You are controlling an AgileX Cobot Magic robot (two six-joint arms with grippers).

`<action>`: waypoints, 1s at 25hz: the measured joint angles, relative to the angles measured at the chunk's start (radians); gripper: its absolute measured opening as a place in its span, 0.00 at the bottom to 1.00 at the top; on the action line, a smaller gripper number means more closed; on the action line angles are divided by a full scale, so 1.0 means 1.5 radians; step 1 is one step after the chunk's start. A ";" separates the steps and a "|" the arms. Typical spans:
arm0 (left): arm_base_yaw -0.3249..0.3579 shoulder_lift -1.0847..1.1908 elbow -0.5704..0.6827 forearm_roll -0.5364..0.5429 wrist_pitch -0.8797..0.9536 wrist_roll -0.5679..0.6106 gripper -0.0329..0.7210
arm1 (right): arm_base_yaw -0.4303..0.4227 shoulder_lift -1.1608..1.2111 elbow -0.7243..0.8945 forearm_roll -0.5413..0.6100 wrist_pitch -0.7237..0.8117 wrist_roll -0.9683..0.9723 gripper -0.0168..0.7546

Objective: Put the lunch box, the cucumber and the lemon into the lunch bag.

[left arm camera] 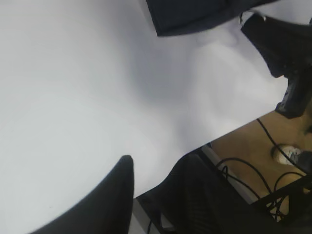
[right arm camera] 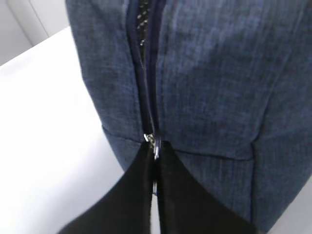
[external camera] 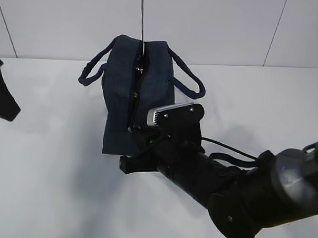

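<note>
The dark navy lunch bag [external camera: 126,91] stands on the white table with its two loop handles out to the sides; it also shows in the right wrist view [right arm camera: 209,83] and at the top of the left wrist view [left arm camera: 190,17]. Its zipper [right arm camera: 146,73] runs along the top towards me, slightly parted at the far end. My right gripper [right arm camera: 155,152] is shut on the silver zipper pull [right arm camera: 152,141] at the bag's near end [external camera: 135,133]. My left gripper [left arm camera: 158,170] is open and empty over the table's front edge, far left of the bag [external camera: 1,99]. The lunch box, cucumber and lemon are out of view.
The right arm [external camera: 240,191] reaches in from the lower right. The table's edge [left arm camera: 229,131] shows in the left wrist view, with floor, cables and a shoe [left arm camera: 287,153] beyond it. A thin dark rod [external camera: 142,18] hangs over the bag's far end.
</note>
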 joint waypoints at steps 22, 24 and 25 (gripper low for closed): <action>-0.194 0.020 0.212 -0.005 -0.481 0.110 0.52 | -0.001 -0.099 0.000 -0.012 0.088 -0.006 0.02; -0.204 0.039 0.215 -0.006 -0.507 0.116 0.52 | -0.001 -0.108 0.002 -0.012 0.090 -0.007 0.02; -0.209 0.049 0.216 -0.008 -0.519 0.118 0.52 | -0.001 -0.114 0.002 -0.012 0.091 -0.011 0.02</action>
